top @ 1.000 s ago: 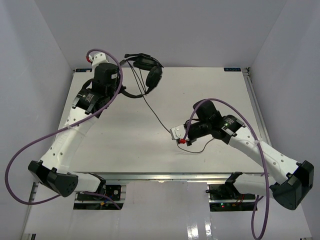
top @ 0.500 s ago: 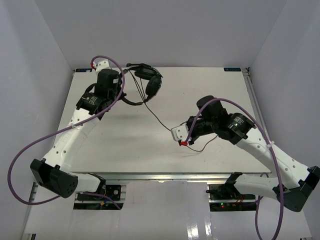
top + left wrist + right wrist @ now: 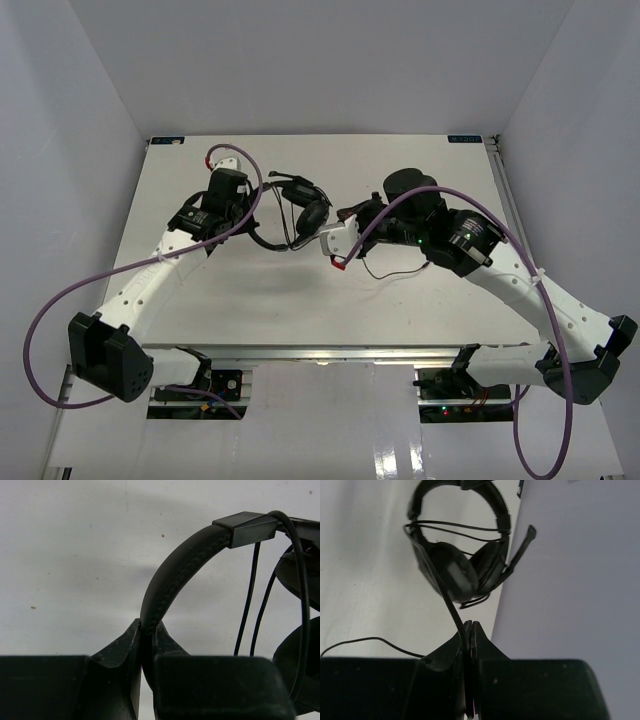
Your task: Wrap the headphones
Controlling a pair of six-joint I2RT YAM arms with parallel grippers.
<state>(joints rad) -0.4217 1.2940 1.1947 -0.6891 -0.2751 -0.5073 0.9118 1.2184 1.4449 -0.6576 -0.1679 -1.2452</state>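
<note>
The black headphones [image 3: 308, 208] hang over the middle of the table with the cord [image 3: 385, 270] wound across the headband. My left gripper [image 3: 258, 224] is shut on the arched headband [image 3: 175, 565], pinched between the jaws [image 3: 148, 630]. The earcups [image 3: 300, 580] sit at the right of the left wrist view. My right gripper [image 3: 333, 252] is just right of the headphones, shut on the thin cord [image 3: 451, 607], which runs up from the jaws [image 3: 471, 630] past the earcups to the side of the headband. A red plug [image 3: 338, 263] shows at its tip. Slack cord trails on the table.
The white table [image 3: 440, 180] is walled by grey panels on the left, back and right. Thick purple arm cables [image 3: 60, 300] loop beside both arms. A metal rail [image 3: 505, 200] runs along the right edge. The microphone boom [image 3: 520, 550] sticks out from one earcup.
My left gripper lowered the headphones toward the table. My right gripper moved left and away from me with the cord, closing in on the headphones.
</note>
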